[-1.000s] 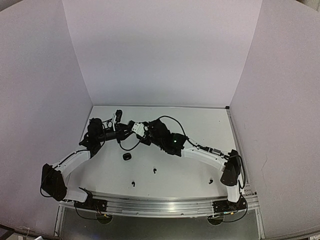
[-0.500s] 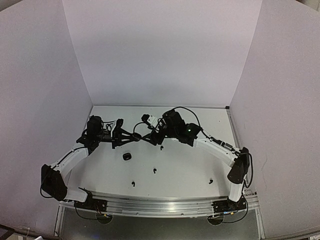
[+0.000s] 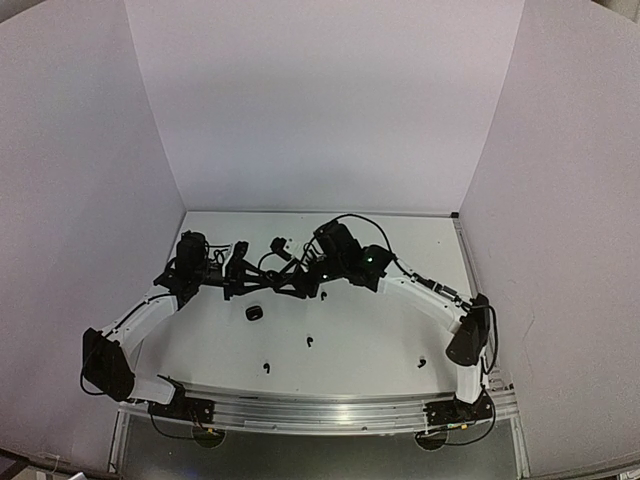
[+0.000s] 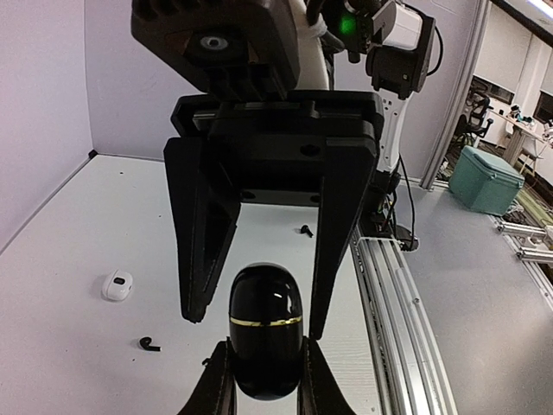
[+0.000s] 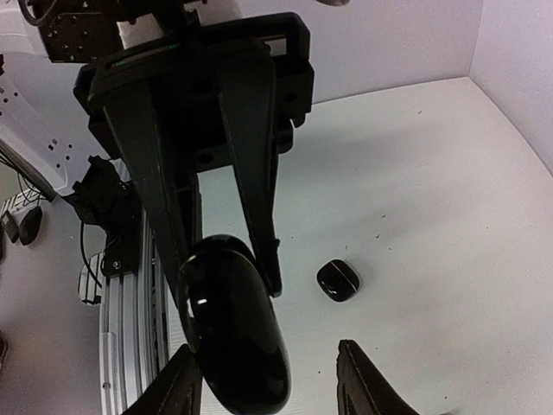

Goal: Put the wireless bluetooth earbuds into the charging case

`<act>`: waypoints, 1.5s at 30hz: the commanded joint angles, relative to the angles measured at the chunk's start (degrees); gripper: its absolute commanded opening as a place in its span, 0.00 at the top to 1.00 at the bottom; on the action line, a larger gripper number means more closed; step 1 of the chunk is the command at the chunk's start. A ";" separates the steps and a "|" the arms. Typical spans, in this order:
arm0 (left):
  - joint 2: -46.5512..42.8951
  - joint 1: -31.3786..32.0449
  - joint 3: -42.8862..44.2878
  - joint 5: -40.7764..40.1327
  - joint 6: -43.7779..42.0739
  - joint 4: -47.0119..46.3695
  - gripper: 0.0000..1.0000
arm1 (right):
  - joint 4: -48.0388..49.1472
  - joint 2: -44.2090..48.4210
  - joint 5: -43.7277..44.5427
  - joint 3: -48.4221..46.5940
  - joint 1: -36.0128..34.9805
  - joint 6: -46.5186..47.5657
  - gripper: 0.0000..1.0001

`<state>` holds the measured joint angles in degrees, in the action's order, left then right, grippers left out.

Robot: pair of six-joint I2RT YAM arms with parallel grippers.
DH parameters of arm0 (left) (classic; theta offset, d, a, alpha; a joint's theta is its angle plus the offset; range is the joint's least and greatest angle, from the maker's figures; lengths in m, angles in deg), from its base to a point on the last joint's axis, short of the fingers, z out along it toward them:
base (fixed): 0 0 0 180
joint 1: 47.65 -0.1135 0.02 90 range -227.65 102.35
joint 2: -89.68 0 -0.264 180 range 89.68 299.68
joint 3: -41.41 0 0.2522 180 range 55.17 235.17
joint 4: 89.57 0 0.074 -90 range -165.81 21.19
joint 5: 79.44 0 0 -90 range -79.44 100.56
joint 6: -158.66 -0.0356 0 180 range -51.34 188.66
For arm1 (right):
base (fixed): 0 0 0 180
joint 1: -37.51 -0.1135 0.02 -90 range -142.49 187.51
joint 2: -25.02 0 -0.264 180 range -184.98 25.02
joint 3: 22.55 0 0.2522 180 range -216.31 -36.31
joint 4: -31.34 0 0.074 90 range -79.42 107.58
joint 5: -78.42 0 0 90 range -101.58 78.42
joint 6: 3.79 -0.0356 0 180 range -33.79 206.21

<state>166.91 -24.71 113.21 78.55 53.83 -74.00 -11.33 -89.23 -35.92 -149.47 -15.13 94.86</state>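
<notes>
**A:** What's the setting?

**B:** A white matte surface (image 4: 69, 225) boxed in by plain pale walls (image 3: 320, 100). Both arms are bent at the elbow and reach in from the near edge. Their forearms point at each other, so the two tools meet tip to tip above the middle.

**A:** What is the left tool (image 4: 263, 380) doing?

**B:** It is clamped on a glossy black case (image 4: 265, 341). The case is smooth and egg-shaped with a thin gold band around it, and its rounded end sticks out past the fingertips.

**A:** And the right tool (image 5: 266, 347)?

**B:** Its flat black fingers (image 4: 203, 233) stand apart, one on each side of that case's free end. There is a clear gap on at least one side, so it grips nothing. I cannot tell whether the other finger touches.

**A:** Where are the earbuds (image 3: 309, 341)?

**B:** They are tiny black hooked shapes lying loose on the surface, on the arm-base side of both tools and well apart from them. The top view shows four. The left wrist view shows one below and to the left of the left tool's tips.

**A:** Anything else?

**B:** A small black case (image 5: 338, 280), rounded and shiny, lies on the surface beneath the left tool. A white case (image 4: 117, 285), shaped like a pebble, sits further left of the left tool.
</notes>
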 commanded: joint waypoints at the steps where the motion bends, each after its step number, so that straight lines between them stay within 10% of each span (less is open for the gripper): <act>1: 0.11 0.36 2.17 1.76 0.51 0.26 1.00 | -0.77 -1.83 -2.42 -3.33 0.14 -0.09 0.61; 10: 0.36 0.35 2.15 1.71 1.66 1.15 1.00 | -0.98 -1.56 -1.87 -3.54 0.13 0.51 1.00; 18: 1.50 0.46 5.89 -0.76 -13.22 19.05 0.66 | -4.62 -0.59 2.46 -3.88 -1.16 6.10 1.00; 45: 1.52 0.90 7.01 -3.94 -16.73 18.04 0.66 | -9.31 -4.20 1.55 -7.96 -2.08 8.85 1.00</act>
<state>168.64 -24.05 117.95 74.55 38.05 -53.67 -19.54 -92.32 -32.77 -155.84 -16.70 102.90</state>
